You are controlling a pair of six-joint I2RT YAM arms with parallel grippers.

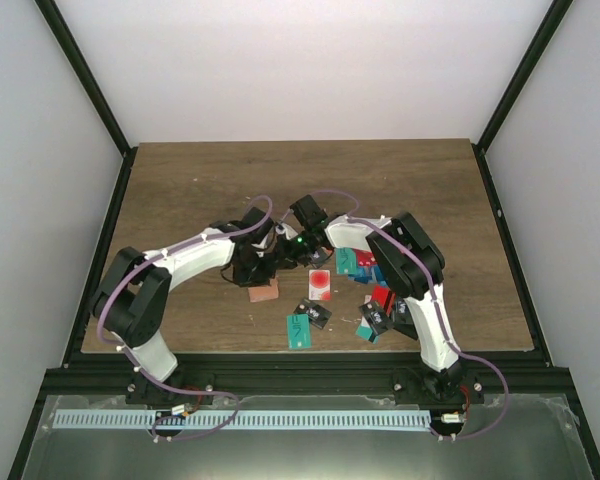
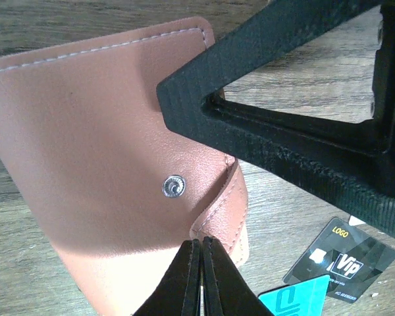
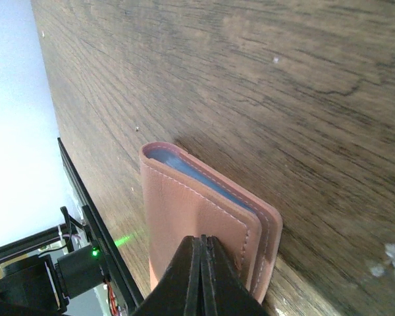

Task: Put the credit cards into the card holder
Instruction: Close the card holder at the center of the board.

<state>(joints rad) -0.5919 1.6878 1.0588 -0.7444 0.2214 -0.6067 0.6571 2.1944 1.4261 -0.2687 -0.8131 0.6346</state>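
From above, the left arm (image 1: 195, 250) and right arm (image 1: 412, 262) bend inward over the card holder (image 1: 263, 291). It lies folded at seven o'clock of the table's (image 1: 200, 180) centre, and the credit cards (image 1: 320, 285) lie loose from four to six o'clock, none stowed. In the left wrist view the left gripper (image 2: 201, 266) is closed at the strap's edge, we judge to lift the flap; we cannot tell whether it pinches anything. In the right wrist view the right gripper (image 3: 201, 260) is closed too, over the cover at six o'clock, likely steadying it.
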